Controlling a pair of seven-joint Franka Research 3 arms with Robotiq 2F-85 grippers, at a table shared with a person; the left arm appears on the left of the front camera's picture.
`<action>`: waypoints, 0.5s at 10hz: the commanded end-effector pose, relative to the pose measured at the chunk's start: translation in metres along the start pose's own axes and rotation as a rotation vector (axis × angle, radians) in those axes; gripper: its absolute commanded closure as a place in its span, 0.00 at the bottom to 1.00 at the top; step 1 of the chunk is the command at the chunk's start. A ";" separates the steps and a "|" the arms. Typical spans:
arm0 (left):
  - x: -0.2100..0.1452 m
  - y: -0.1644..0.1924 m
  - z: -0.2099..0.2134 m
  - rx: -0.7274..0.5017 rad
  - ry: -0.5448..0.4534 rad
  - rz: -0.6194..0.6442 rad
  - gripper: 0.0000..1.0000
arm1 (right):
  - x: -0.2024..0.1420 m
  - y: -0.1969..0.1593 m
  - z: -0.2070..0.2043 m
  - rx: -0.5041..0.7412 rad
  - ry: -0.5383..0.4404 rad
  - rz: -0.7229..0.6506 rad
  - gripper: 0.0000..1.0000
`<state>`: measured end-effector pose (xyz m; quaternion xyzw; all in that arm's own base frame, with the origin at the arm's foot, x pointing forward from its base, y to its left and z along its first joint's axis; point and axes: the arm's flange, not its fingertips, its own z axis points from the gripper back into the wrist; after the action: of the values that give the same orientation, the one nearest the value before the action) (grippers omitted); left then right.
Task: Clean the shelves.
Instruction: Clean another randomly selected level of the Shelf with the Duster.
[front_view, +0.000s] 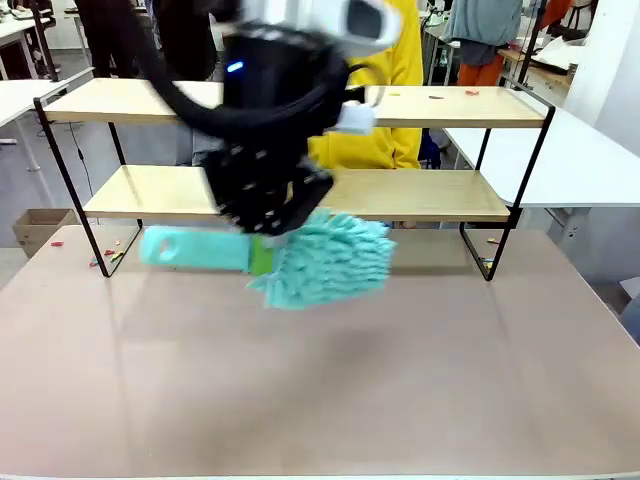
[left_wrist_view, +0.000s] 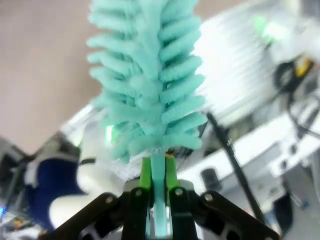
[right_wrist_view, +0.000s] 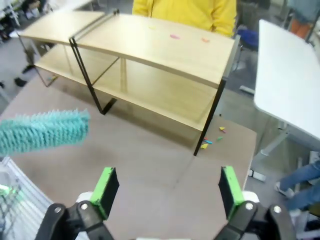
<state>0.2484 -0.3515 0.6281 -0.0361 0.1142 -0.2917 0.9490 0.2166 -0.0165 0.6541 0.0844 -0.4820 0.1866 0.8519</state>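
The shelves (front_view: 420, 192) stand across the far half of the table, two light-wood boards on a black frame; in the right wrist view the shelves (right_wrist_view: 150, 47) are seen from above. My left gripper (front_view: 262, 250) hangs in front of the lower board, shut on a teal fluffy duster (front_view: 330, 262) whose handle points left and head points right, above the tabletop. In the left wrist view the green pads (left_wrist_view: 145, 175) clamp the duster (left_wrist_view: 150, 75) by its neck. My right gripper (right_wrist_view: 167, 192) is open and holds nothing, high over the table's right part, with the duster (right_wrist_view: 45, 131) off to its left.
Small coloured scraps (front_view: 452, 94) lie on the top board, with more scraps (front_view: 110, 257) on the tabletop by the frame's left foot and others (right_wrist_view: 212, 141) by its right foot. A person in yellow (front_view: 390, 60) stands behind the shelves. A white table (front_view: 585, 160) stands at the right.
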 end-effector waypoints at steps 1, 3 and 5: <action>-0.127 0.071 -0.073 -0.112 -0.402 -0.011 0.87 | -0.001 -0.001 0.000 0.009 -0.002 0.007 0.00; -0.161 0.095 -0.080 -0.051 -0.499 -0.009 0.87 | -0.001 -0.001 0.000 0.009 -0.002 0.007 0.00; -0.108 0.078 -0.030 -0.097 -0.391 0.054 0.87 | -0.001 -0.001 0.000 0.009 -0.002 0.007 0.00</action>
<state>0.1741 -0.1861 0.5812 -0.1350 -0.1024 -0.2358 0.9569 0.2168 -0.0162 0.6541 0.0842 -0.4818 0.1868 0.8520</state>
